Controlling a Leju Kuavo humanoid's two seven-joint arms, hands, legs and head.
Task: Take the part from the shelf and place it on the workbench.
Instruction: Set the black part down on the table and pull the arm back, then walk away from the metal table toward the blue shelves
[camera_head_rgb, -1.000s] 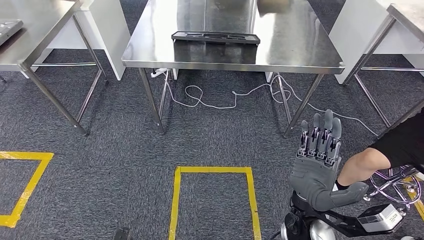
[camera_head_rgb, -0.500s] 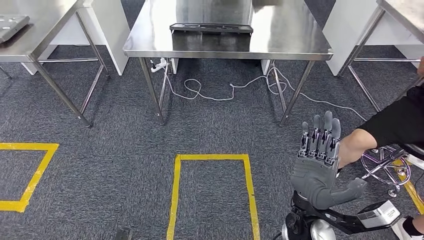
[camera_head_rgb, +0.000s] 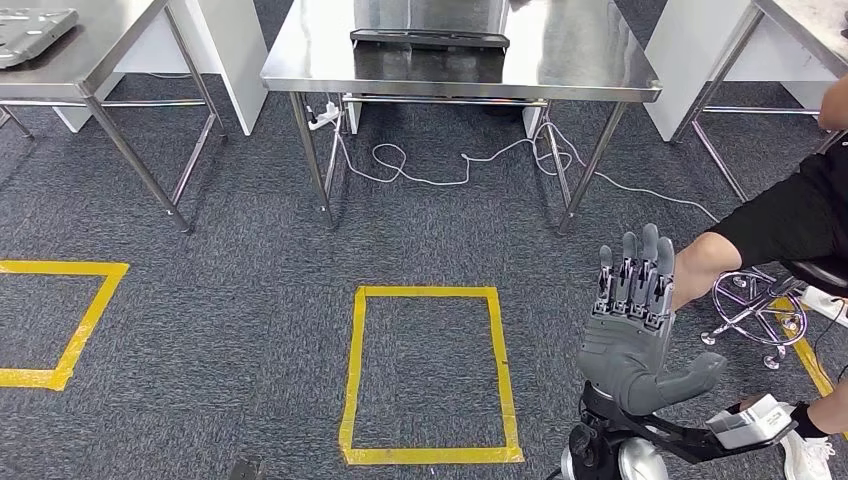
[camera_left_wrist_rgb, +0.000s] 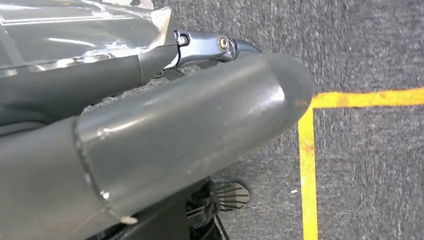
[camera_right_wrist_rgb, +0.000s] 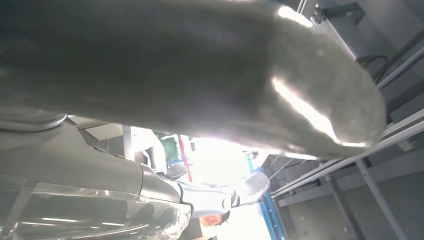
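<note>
Currently right hand (camera_head_rgb: 638, 335) is raised pointing up over the carpet, fingers straight and apart, holding nothing. Left hand (camera_left_wrist_rgb: 150, 145) is a close-up grey thumb over carpet and yellow tape (camera_left_wrist_rgb: 307, 165); can't tell its state. Black tray (camera_head_rgb: 429, 39) sits on the steel workbench (camera_head_rgb: 600, 70) ahead. Seated person (camera_head_rgb: 790, 225) at right.

The robot's grey many-fingered right hand (camera_head_rgb: 637, 335) is raised pointing up, empty, fingers (camera_head_rgb: 640, 270) straight together, thumb out sideways.
</note>
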